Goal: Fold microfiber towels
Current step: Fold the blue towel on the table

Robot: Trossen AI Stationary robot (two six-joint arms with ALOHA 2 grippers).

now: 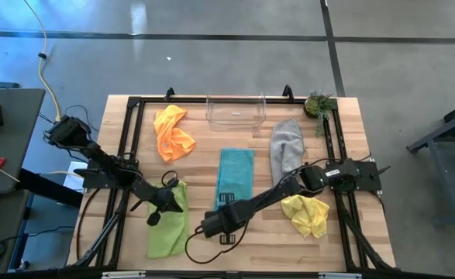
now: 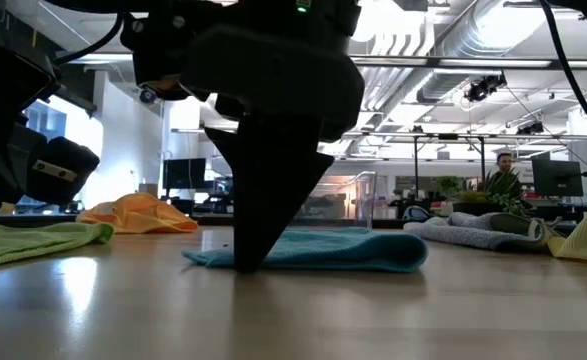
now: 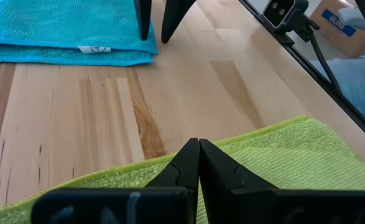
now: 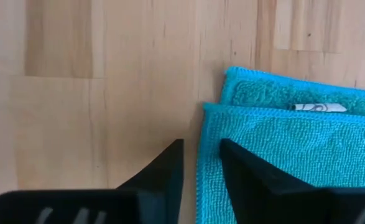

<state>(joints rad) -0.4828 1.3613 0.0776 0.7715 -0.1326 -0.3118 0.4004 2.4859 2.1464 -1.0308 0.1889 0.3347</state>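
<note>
The right gripper (image 1: 221, 219) stands at the near end of the teal towel (image 1: 235, 172), fingers a little apart, straddling its folded corner and gripping nothing yet. From that gripper the towel runs away toward twelve o'clock, long axis pointing at the bin (image 1: 236, 109), already doubled by the look of its stacked edges. The left gripper (image 1: 162, 200), pinched closed with no cloth visibly in it, sits over the lime towel (image 1: 169, 225) at about nine o'clock. The right arm is plainly nearer the teal one.
</note>
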